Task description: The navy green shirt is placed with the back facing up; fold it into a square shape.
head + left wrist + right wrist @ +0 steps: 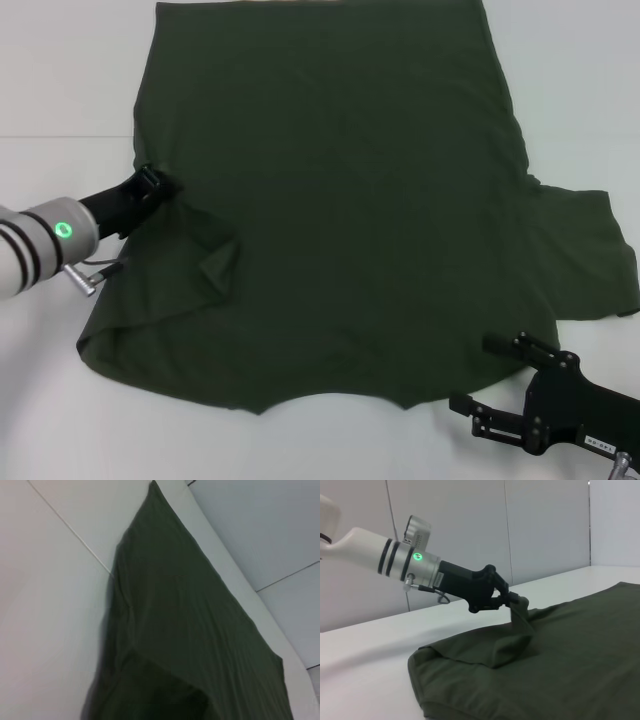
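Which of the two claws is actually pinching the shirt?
The left gripper, the one on the white arm, pinches and lifts the shirt at its edge. The black right gripper is open beside the shirt.

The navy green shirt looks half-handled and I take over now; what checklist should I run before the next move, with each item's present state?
1. Left gripper pinching the navy green shirt: ok, fabric pulled up into a peak at its fingers.
2. Left sleeve folded inward: ok, a flap lies on the body.
3. Right sleeve folded: not ok, it lies spread out.
4. Right gripper open and off the cloth: ok, near the neckline corner.
5. Shirt flat: not ok, bunched at the left grip.
6. Far hem fully on the table: cannot tell.
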Robot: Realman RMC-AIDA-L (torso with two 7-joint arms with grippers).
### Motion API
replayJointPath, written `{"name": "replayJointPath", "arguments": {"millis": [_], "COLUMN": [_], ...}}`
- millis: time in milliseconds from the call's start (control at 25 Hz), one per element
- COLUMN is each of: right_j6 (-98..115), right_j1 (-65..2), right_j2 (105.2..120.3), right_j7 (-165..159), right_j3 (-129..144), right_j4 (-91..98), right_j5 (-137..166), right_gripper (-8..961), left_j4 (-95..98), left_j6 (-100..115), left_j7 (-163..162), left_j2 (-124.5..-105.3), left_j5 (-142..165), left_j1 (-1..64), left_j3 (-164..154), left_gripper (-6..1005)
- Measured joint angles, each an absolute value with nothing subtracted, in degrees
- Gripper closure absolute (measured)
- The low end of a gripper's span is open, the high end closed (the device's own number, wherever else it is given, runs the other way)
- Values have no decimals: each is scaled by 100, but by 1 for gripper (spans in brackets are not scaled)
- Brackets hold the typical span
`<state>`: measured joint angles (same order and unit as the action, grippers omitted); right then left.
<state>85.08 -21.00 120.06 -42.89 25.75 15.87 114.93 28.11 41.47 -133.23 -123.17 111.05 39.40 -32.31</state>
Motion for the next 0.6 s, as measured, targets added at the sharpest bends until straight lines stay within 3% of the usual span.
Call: {"name": "replayJointPath", "arguments": {"millis": [280,600], "right_j6": [8508,8513], "right_j1": [-2109,-2102], "right_j2": [12006,12006], "right_j7": [-4289,-4289], "right_j3": [2575,2575], "right_j4": [1555,1555], "right_j5": [11488,11487], "right_gripper": [28,28], "left_j4": [2576,2348], "left_j6": [4231,4641], "left_j7": [-12699,-11797], "left_j2": [-12389,-12392], "left_j5": [10496,9902], "left_j1": [4024,4057], "left_j3": [-3244,-3247], "left_gripper": [907,734]}}
